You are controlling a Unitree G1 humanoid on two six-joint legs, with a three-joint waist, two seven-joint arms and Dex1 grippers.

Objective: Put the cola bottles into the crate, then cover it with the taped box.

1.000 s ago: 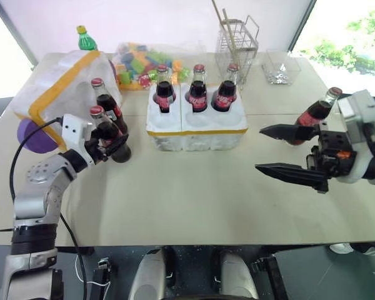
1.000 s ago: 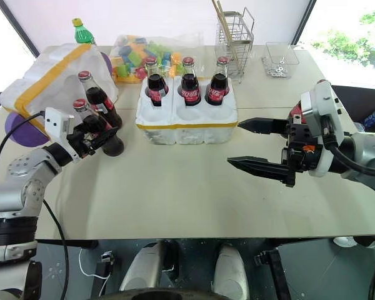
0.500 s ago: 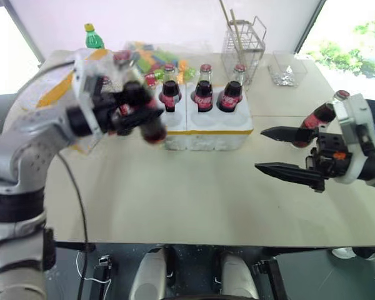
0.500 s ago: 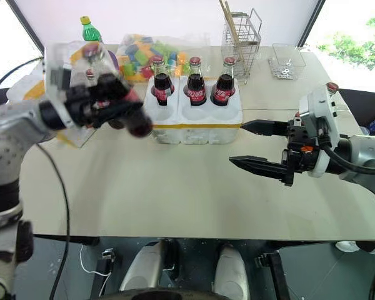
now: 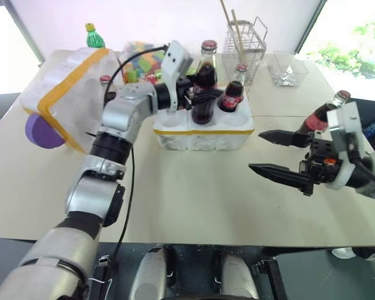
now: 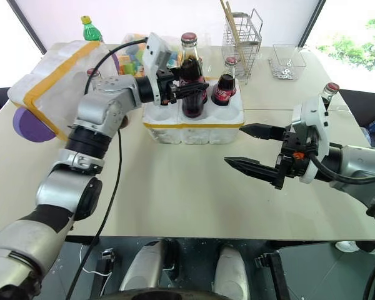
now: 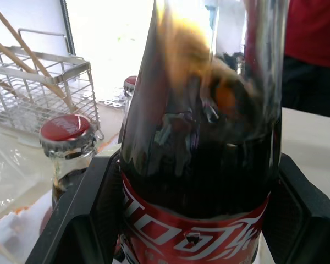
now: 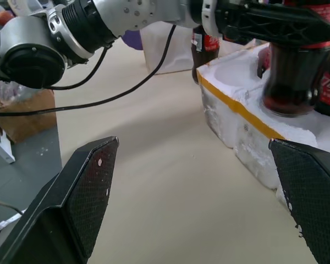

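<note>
My left gripper [image 5: 199, 89] is shut on a cola bottle [image 5: 203, 111], held upright just over the front wells of the white crate [image 5: 203, 132]. In the left wrist view this bottle [image 7: 203, 137] stands between the black fingers [image 7: 77, 220]. Another bottle [image 5: 232, 94] stands in the crate's back right well; my arm hides the rest of that row. One bottle [image 5: 105, 81] stands beside the taped box [image 5: 62, 94] at the left. My right gripper [image 5: 257, 150] hangs open and empty over the table right of the crate, with a bottle [image 5: 325, 112] behind it.
A green plastic bottle [image 5: 94, 37], a bag of coloured blocks [image 5: 140, 57], a wire basket with sticks [image 5: 244, 40] and a clear tray [image 5: 287, 69] line the table's far side. Bare tabletop [image 5: 194, 187] lies in front of the crate.
My left arm lifted the bottle from beside the taped box and swung it right, over the crate. The right gripper stayed about where it was, open.
</note>
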